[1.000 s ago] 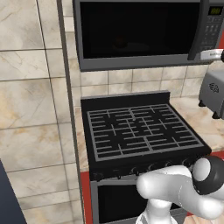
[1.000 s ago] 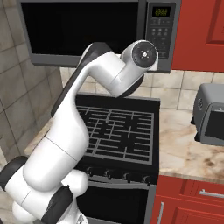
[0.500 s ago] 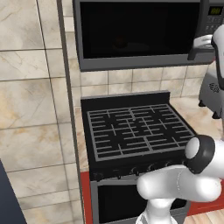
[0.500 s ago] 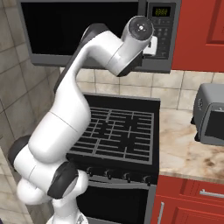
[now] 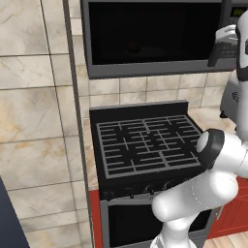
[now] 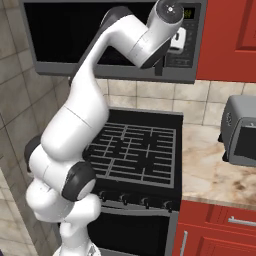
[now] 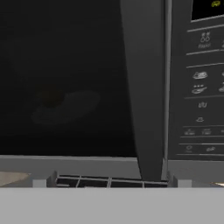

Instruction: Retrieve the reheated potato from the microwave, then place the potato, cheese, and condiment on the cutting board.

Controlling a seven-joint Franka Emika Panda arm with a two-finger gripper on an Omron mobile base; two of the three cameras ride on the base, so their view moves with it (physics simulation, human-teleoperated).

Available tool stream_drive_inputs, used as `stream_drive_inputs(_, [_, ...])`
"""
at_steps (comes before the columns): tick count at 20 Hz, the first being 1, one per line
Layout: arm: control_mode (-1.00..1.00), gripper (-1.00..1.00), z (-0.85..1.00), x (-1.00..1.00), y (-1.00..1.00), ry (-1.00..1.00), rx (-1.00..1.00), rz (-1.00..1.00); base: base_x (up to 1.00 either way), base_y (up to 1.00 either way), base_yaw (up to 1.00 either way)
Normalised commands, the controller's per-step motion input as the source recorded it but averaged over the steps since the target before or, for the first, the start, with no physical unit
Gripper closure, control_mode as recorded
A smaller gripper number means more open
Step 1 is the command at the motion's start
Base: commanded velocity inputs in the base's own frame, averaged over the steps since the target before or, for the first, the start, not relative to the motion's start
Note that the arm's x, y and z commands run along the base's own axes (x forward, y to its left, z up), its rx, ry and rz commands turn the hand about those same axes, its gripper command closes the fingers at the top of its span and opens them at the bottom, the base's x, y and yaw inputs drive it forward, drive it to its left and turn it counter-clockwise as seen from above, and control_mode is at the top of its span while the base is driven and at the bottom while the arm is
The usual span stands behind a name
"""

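microwave (image 5: 150, 38) door shut, blocks cavity | stovetop (image 5: 145, 145) bare, passable

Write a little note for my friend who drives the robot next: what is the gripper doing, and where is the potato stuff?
Gripper: open, holding nothing, raised in front of the microwave by its vertical handle, next to the keypad.
Microwave: door shut. Through the dark glass the hand view shows a dim plate with a dark lump on it, maybe the potato; too dark to be sure.
Below sits the stove, with a toaster oven on the counter to its right.
Done: nothing placed yet.
Left: open the door, take the potato out, then put potato, cheese and condiment on the cutting board.
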Motion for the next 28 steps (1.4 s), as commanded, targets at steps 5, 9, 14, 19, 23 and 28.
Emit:
stream_drive_inputs(5, [-1.00,-1.00,0.01,0.22,-0.09,0.00,0.06,0.00,0.00,0.00,0.00])
stream_drive_inputs(9, [-1.00,-1.00,-0.11,0.18,-0.01,-0.03,0.04,0.00,0.00,0.00,0.00])
stream_drive_inputs(14, [-1.00,-1.00,-0.16,0.26,0.00,-0.06,0.06,0.00,0.00,0.00,0.00])
stream_drive_inputs(19, [-1.00,-1.00,-0.22,0.22,0.00,-0.11,0.03,0.00,0.00,0.00,0.00])
stream_drive_inputs(23, [-1.00,-1.00,-0.10,0.30,-0.01,-0.10,0.03,0.00,0.00,0.00,0.00])
stream_drive_inputs(28, [-1.00,-1.00,-0.10,0.25,0.01,-0.08,0.01,0.00,0.00,0.00,0.00])
